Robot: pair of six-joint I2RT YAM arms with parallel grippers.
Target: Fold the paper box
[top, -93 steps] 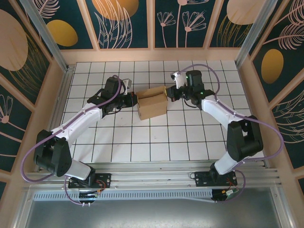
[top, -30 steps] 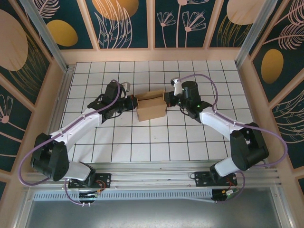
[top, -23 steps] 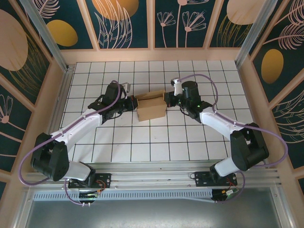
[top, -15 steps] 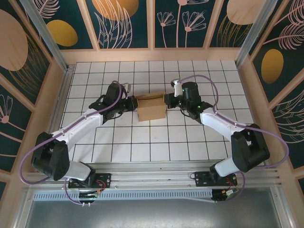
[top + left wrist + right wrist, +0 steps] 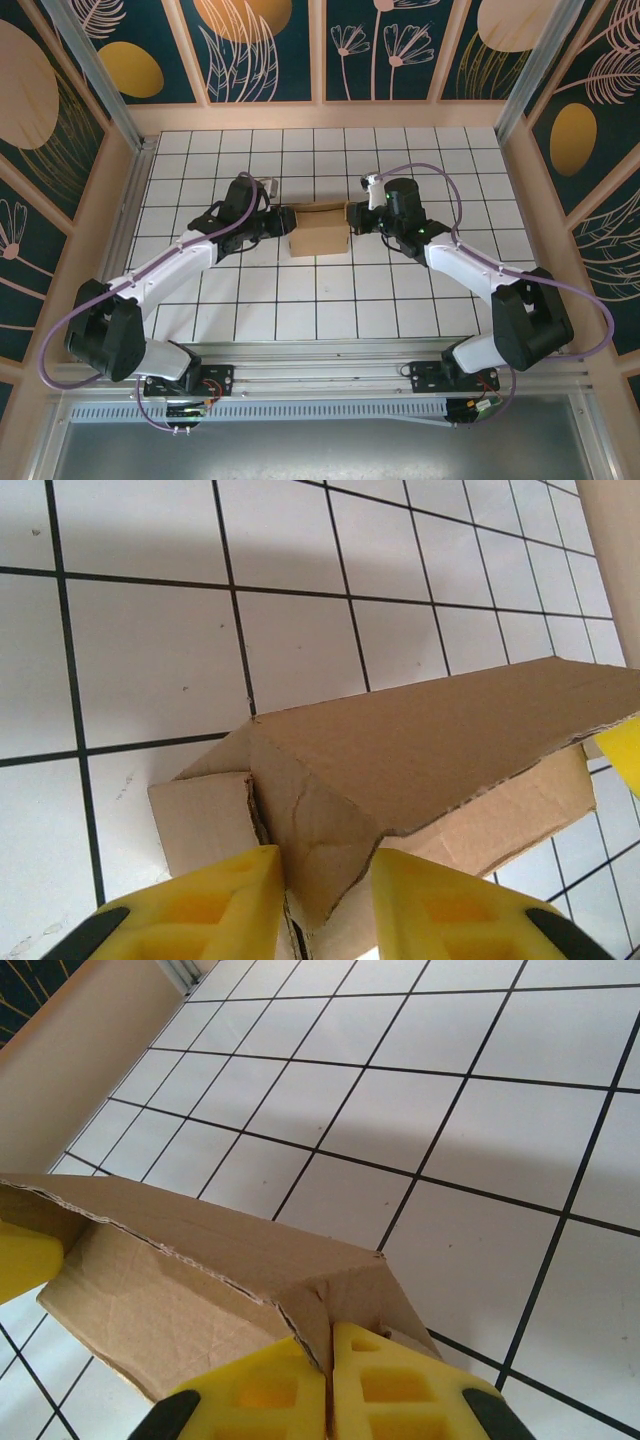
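Matt tan cardboard paper box (image 5: 318, 230), glossy tiles (image 5: 300, 292)

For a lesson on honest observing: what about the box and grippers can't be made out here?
Top external: paper box ends, covered by the left gripper and right gripper.
Left wrist: whether the fingers pinch the box corner between them; it hides their pads.
Right wrist: box's far end, cut by the left edge.

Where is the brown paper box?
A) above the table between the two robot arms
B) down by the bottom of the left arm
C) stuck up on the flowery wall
A: the paper box is held above the white tiled table, with the left end effector at its left end and the right end effector at its right end.
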